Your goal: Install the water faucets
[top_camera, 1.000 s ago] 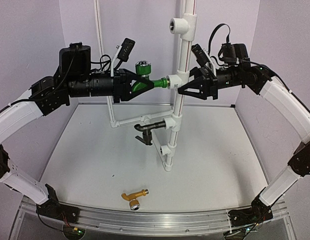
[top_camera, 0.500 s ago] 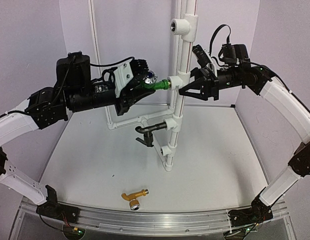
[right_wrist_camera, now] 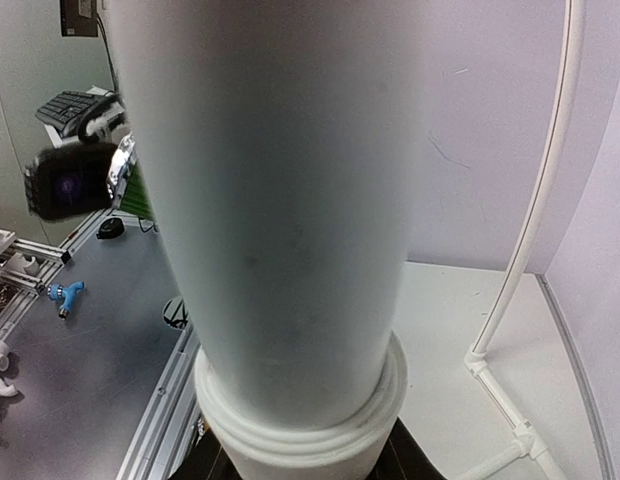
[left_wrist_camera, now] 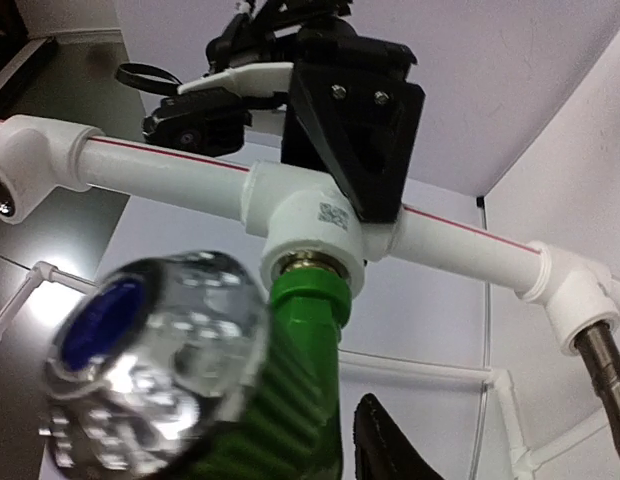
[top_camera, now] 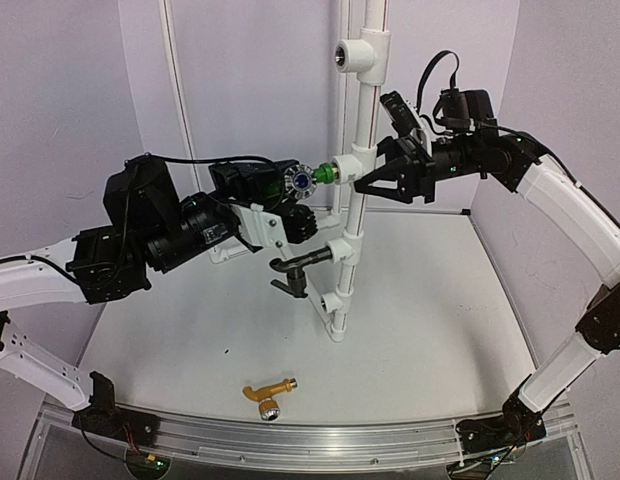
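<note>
1. The left gripper (top_camera: 300, 193) is closed on the green faucet (top_camera: 308, 180), whose threaded end sits at the mouth of the middle tee (top_camera: 345, 165) on the upright white pipe (top_camera: 368, 95).
2. A second ago the faucet's round knob pointed upward and the left forearm ran level. Since then the wrist has rolled and the arm has dropped, so the silver cap with its blue centre now faces the near side.
3. That roll reads as a turn of threading. The left wrist view shows the green neck pressed up to the tee's opening with a thin ring of brass-coloured thread showing there, so the faucet appears started but probably not fully home.
4. The right gripper (top_camera: 366, 178) is clamped around the white pipe at the height of the middle tee, apparently bracing the stand against the twist from the other side.
5. The black faucet (top_camera: 293, 265) is already seated in the lower tee (top_camera: 340, 245).
6. The golden-orange faucet (top_camera: 268, 393) lies on the table (top_camera: 440, 330) near the front edge, well apart from the stand. The top tee (top_camera: 355, 52) has an open mouth.
7. Judged from this, the second of three fittings is under way. Likely needs are a regrip, further turns, and keeping the pipe steady.
</note>
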Action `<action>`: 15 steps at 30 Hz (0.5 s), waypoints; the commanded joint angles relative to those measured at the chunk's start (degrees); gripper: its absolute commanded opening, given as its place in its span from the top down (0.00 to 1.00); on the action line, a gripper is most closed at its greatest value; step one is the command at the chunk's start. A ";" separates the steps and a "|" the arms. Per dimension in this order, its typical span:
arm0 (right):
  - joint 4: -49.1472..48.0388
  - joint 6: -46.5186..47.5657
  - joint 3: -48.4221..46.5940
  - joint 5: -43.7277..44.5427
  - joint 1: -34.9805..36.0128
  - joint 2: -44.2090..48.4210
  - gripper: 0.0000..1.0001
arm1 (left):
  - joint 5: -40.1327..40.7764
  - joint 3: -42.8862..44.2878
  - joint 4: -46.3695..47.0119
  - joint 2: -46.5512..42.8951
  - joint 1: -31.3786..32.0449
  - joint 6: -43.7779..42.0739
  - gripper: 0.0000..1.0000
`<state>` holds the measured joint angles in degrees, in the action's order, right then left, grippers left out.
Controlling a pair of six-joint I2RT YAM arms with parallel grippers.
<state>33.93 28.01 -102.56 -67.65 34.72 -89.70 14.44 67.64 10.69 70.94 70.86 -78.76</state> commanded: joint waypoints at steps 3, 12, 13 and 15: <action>-1.68 -5.77 -0.67 1.23 2.68 -2.32 1.00 | 0.78 -2.59 -5.48 2.72 0.41 -16.79 0.33; -1.99 -6.64 -0.62 4.66 2.48 -2.47 1.00 | 1.75 -0.34 -13.26 -3.65 2.12 7.21 0.01; -2.08 -6.93 -0.66 4.97 2.44 -2.64 1.00 | 1.12 1.03 -16.73 -4.55 2.18 12.65 0.00; -2.31 -7.57 -0.86 5.78 2.30 -3.04 1.00 | 0.19 2.37 -20.75 -6.04 2.19 23.65 0.00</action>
<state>32.27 25.82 -102.59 -65.65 36.27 -90.08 17.92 66.46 2.05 68.31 71.73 -76.21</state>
